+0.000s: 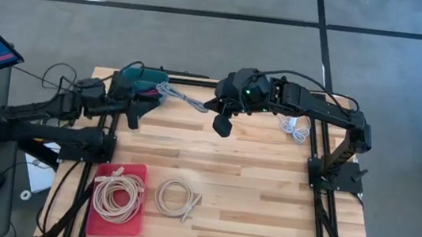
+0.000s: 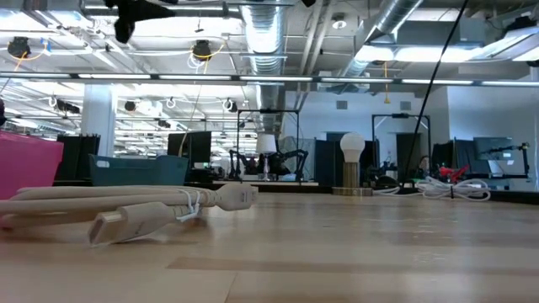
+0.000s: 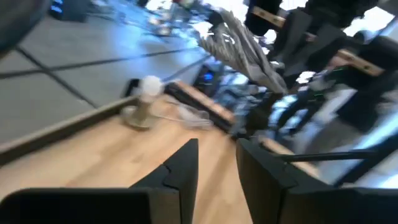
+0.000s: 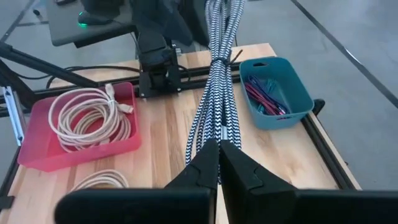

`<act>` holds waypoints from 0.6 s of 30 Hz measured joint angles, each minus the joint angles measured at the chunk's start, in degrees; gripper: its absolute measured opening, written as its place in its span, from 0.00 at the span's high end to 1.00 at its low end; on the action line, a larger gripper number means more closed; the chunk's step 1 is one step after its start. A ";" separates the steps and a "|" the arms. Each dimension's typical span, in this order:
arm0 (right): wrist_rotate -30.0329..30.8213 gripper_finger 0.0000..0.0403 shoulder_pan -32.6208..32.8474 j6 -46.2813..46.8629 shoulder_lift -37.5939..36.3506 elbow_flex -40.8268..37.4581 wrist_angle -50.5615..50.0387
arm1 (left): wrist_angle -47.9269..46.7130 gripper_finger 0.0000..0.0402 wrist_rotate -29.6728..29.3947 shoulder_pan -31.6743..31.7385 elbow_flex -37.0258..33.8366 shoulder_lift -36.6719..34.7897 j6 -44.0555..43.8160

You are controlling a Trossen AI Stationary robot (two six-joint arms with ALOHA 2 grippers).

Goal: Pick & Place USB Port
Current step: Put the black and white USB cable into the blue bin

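A braided black-and-white USB cable is clamped in the shut jaws of the right gripper, stretched above the wooden worktop toward the teal plastic bin. The left gripper is held nearby, jaws narrowly parted, gripping nothing.

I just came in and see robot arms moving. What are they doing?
The right gripper is shut on a black-and-white braided cable, holding it up over the wooden table. The left gripper is near the blue bin at the table's back edge. A beige cable lies coiled in the red tray, another beside it.
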 joint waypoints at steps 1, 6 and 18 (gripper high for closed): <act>0.00 1.00 -0.02 0.00 0.00 0.00 0.02 | 2.33 0.74 2.94 1.25 -1.25 0.03 -1.08; -0.18 1.00 0.13 0.00 0.01 0.00 -0.46 | 19.59 0.74 14.63 5.47 -8.20 0.05 -7.22; -0.21 1.00 0.42 0.00 -0.67 0.10 -2.12 | 27.29 0.53 16.09 8.76 -12.70 0.07 -15.41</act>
